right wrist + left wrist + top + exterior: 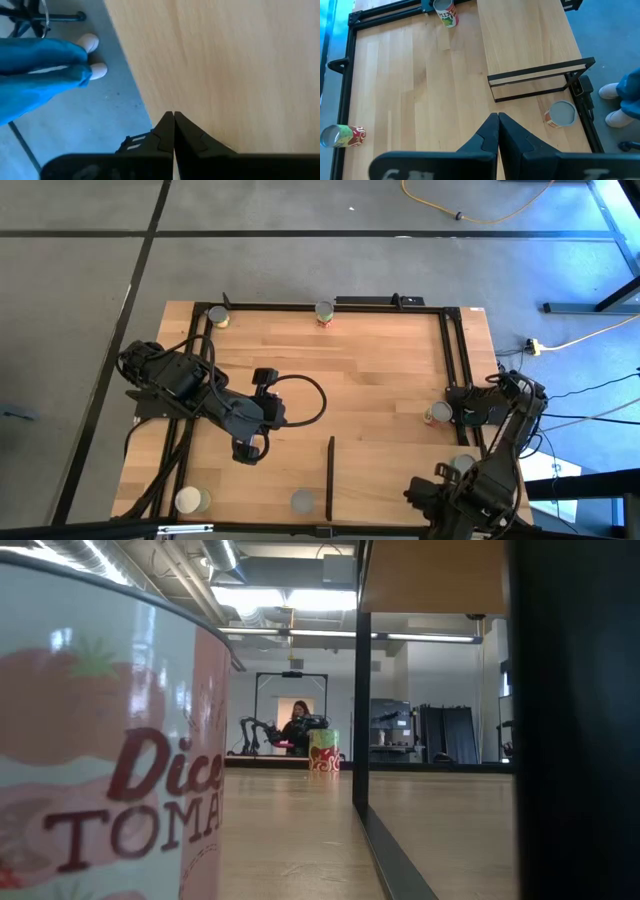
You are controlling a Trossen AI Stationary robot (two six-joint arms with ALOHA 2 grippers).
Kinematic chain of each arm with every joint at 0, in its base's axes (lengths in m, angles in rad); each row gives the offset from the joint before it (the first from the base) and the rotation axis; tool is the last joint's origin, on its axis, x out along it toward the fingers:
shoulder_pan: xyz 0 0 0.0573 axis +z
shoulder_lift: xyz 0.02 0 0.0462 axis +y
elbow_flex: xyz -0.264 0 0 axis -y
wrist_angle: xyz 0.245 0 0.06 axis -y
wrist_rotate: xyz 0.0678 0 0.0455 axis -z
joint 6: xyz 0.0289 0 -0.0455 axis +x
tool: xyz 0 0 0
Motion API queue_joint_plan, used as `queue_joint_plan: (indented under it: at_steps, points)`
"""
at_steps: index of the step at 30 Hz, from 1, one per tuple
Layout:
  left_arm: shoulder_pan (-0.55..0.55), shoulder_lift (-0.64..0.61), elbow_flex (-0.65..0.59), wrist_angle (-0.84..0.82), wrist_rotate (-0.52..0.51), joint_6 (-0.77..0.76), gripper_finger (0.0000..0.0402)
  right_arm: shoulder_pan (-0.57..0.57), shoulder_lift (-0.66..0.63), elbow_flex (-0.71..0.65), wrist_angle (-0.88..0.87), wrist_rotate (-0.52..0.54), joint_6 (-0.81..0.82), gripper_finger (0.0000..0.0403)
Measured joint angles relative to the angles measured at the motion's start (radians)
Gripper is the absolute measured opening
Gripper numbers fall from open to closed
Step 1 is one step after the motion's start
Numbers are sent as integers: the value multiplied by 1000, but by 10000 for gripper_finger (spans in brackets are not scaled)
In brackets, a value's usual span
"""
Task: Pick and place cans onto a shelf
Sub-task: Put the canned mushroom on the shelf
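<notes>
Two claws clenched empty, left claw [249, 452] mid-table, cans [323, 311] scattered well apart, shelf [330, 477] just beside.

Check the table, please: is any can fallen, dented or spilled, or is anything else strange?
Nothing stands out. The cans that show, for example the red-and-green can and the grey-topped can, seem upright and whole. Nothing is spilled, and the shelf looks straight.
</notes>
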Motion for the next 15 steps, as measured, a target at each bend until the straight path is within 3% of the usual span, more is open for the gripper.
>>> queue_joint_plan:
  at_steps: [15]
  points:
    - [0,0,0,-1,0,0,0,8,34,0,-72,-115,17,3]
